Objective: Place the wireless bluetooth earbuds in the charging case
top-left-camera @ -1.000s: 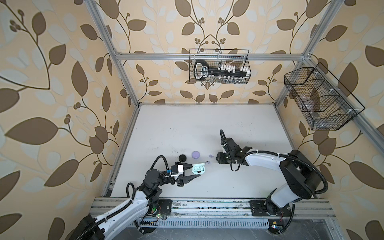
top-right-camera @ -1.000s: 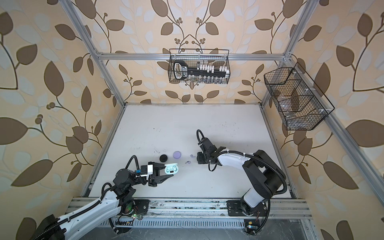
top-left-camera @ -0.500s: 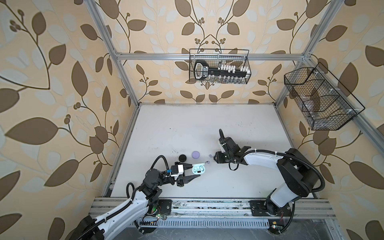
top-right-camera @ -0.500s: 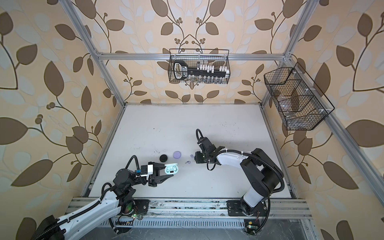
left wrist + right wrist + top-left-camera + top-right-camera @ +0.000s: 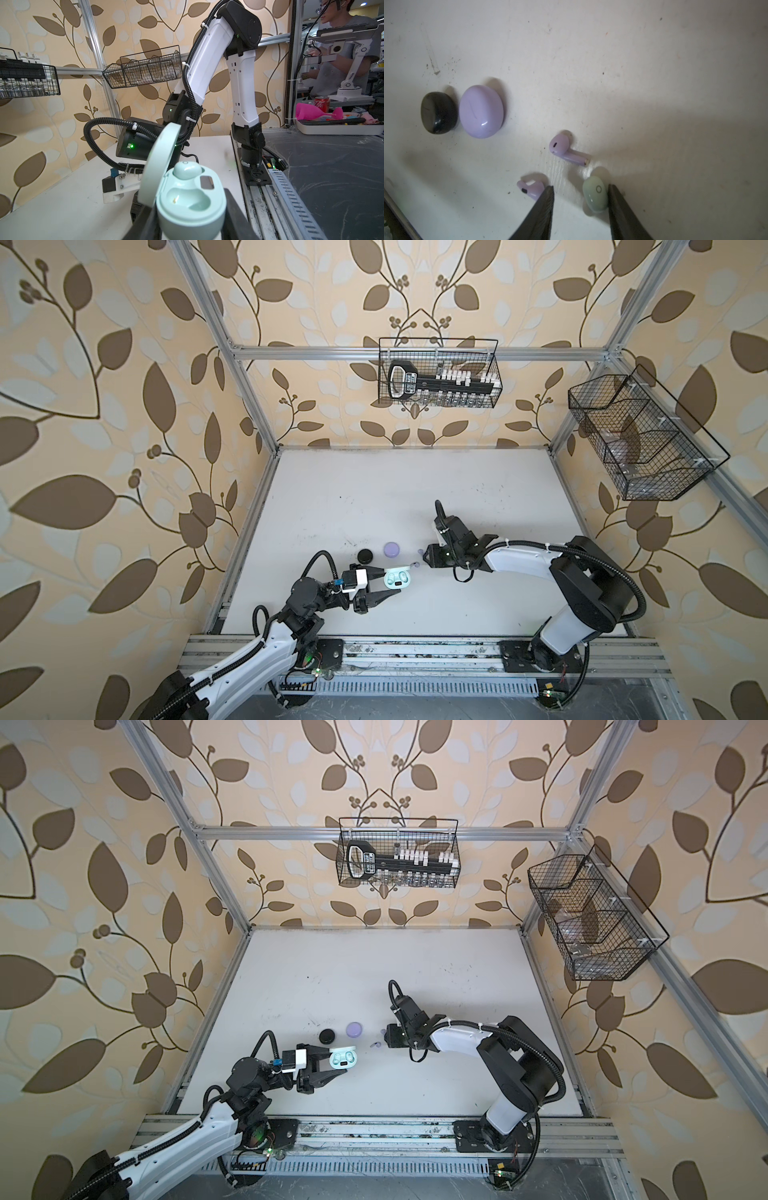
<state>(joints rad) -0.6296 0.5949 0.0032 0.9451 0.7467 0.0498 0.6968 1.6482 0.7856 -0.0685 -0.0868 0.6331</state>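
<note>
The left gripper (image 5: 389,581) is clamping the open pale-mint plastic charging case (image 5: 191,205), with one mint earbud (image 5: 187,170) sitting inside it. Near that case, the right gripper (image 5: 580,189) is straddling a second small mint plastic earbud (image 5: 596,194). Its jaws are narrow but apart, with one finger touching the earbud. Two lavender stemmed earbuds (image 5: 562,149) are lying nearby.

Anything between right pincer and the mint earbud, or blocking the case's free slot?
Nothing visible. Mint earbud lies inside the open right pincer; a lavender earbud sits outside one jaw. Mint case in left pincer: lid open, one socket empty.
</note>
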